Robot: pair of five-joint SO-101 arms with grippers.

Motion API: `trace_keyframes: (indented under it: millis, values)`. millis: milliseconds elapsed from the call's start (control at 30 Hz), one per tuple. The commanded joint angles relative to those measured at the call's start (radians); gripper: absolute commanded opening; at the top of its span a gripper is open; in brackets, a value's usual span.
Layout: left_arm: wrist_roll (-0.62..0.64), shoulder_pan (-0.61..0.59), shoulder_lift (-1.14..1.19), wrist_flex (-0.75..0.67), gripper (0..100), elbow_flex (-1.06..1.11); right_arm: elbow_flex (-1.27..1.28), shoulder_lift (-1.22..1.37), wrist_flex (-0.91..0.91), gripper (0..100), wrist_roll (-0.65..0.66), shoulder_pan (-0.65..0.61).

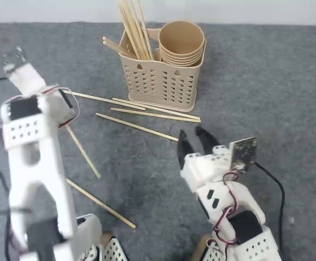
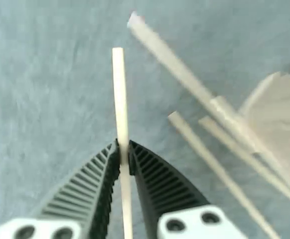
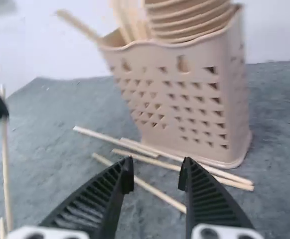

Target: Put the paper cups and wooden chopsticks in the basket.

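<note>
Left fingers (image 2: 97, 191) pinch a chopstick (image 2: 118, 89), right fingers (image 3: 102, 199) gape; the thin grip could let it swivel and miss the basket (image 1: 160, 81) at 12 o'clock.

No legible text or labels.

In the high view the upright chopsticks (image 1: 133, 27) in the basket (image 1: 158, 81) run off the top edge, and the blurred left arm (image 1: 36, 157) covers the ends of two loose chopsticks (image 1: 84, 155). In the left wrist view the clamped chopstick (image 2: 119, 99) leaves the bottom edge and the basket is a blurred pale mass. The right wrist view crops the paper cups (image 3: 190, 17).
</note>
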Motion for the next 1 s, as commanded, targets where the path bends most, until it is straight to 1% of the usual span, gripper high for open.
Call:
trace_keyframes:
  millis: [0, 100, 167, 333, 433, 567, 700, 733, 800, 867, 967]
  values:
    - [0.031, 0.081, -0.235, 0.002, 1, -0.147, -0.006, -0.016, 0.018, 16.2, 0.031, -0.044]
    - [0.109, 0.114, -0.253, -0.043, 1, -0.297, 0.011, -0.016, 0.008, 16.2, 0.031, -0.044]
    - [0.144, 0.129, -0.242, -0.100, 1, -0.400, 0.012, -0.016, 0.008, 16.2, 0.031, -0.045]
    - [0.152, 0.226, -0.147, -0.311, 1, -0.558, 0.012, -0.016, 0.008, 16.2, 0.031, -0.044]
    - [0.152, 0.302, -0.068, -0.485, 1, -0.588, 0.012, -0.016, 0.010, 16.2, 0.032, -0.044]
    - [0.149, 0.370, 0.032, -0.733, 1, -0.585, 0.012, -0.016, 0.012, 16.2, 0.032, -0.044]
    - [0.146, 0.411, 0.132, -0.905, 1, -0.587, 0.012, -0.016, 0.015, 16.2, 0.032, -0.044]
    - [0.137, 0.411, 0.155, -0.931, 1, -0.587, 0.012, -0.016, 0.016, 16.2, 0.032, -0.044]
    - [0.068, 0.411, 0.199, -0.968, 1, -0.587, 0.011, -0.016, 0.016, 16.2, 0.032, -0.044]
    - [-0.021, 0.411, 0.239, -0.974, 1, -0.587, 0.011, -0.016, 0.016, 16.2, 0.032, -0.044]
    - [-0.097, 0.411, 0.288, -0.973, 1, -0.584, 0.009, -0.016, 0.016, 16.2, 0.032, -0.044]
